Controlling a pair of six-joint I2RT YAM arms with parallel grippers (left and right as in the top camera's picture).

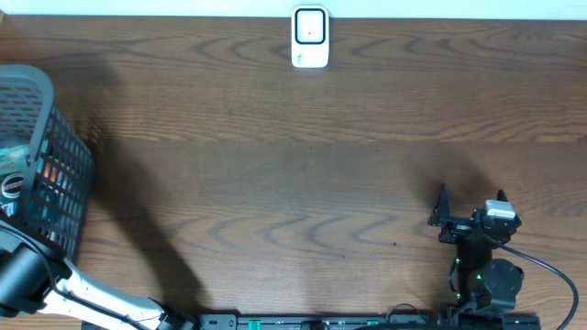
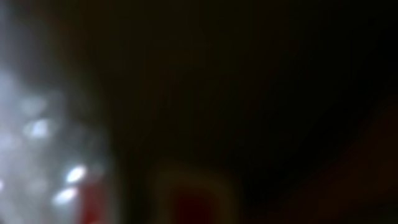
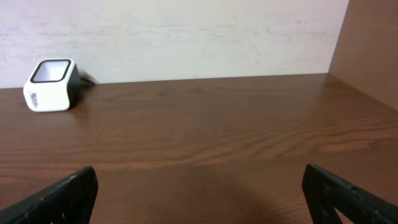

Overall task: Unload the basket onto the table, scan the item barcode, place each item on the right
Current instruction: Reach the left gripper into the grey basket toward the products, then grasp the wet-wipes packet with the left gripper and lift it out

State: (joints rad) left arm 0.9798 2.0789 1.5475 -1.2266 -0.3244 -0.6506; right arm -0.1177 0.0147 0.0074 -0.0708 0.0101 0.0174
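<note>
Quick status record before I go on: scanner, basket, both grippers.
scanner: far edge of the table, middle, nothing near it
basket: left edge, items inside
left arm: reaches toward the basket
left gripper: shut; wrist view too dark to show any catch
right gripper: open, empty, facing the scanner
scan: not yet done

The scanner (image 1: 310, 37) stands far and central on the surface (image 1: 275, 165). The basket (image 1: 41, 165) sits at the left edge. The right gripper (image 1: 470, 203) is near right, well apart from both.
</note>
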